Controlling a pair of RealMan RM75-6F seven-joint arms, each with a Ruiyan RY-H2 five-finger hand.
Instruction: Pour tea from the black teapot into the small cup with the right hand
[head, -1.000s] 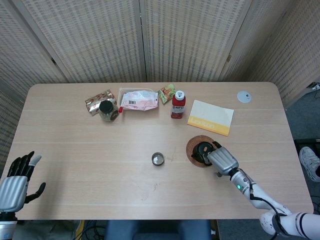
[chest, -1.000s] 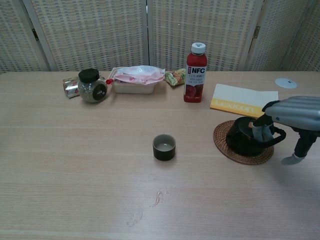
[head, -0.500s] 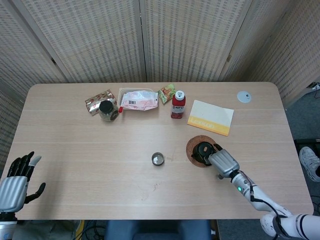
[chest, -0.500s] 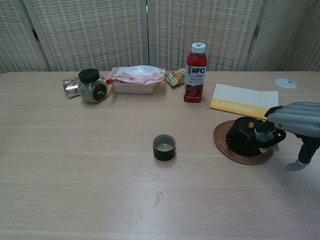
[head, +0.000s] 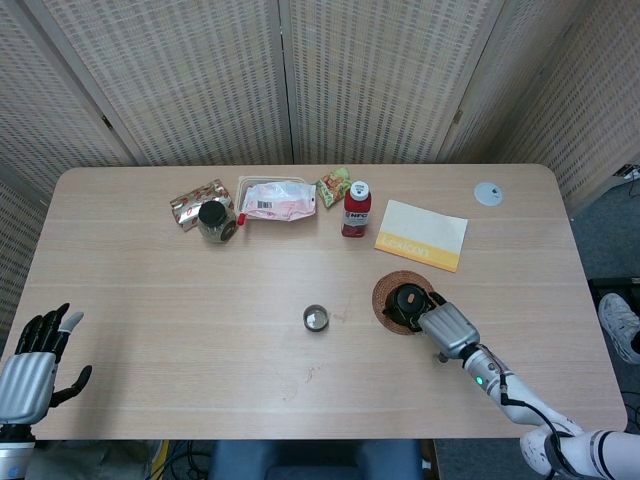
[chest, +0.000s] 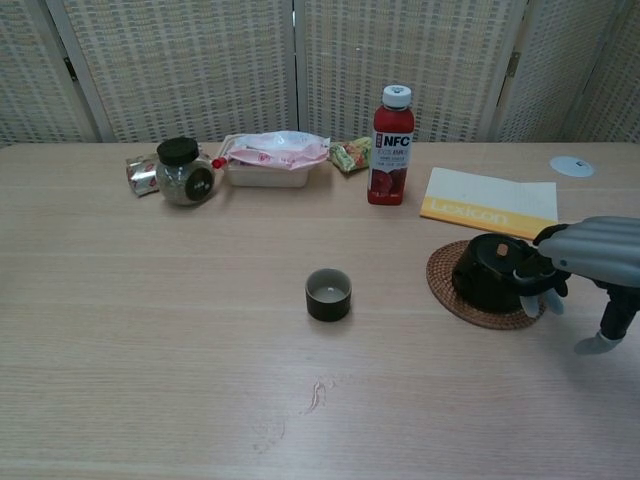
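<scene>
Our right hand (chest: 590, 252) has slid back along the black teapot (chest: 487, 272), fingers now hooked at its handle.
Whether we grip it we cannot tell; the pot sits on its woven coaster (chest: 448, 290), the small cup (chest: 328, 294) well apart, nothing poured. Our left hand (head: 30, 372) hangs empty, fingers spread, off the pale wood counter (head: 180, 320); wicker screens (head: 200, 70) behind.

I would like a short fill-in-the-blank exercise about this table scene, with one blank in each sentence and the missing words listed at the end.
1. The black teapot stands on a round woven ____.
2. The red bottle has a ____ cap.
3. The right hand is at the teapot's ____.
4. The small cup stands to the ____ of the teapot in the chest view.

Missing words: mat; white; handle; left
</scene>
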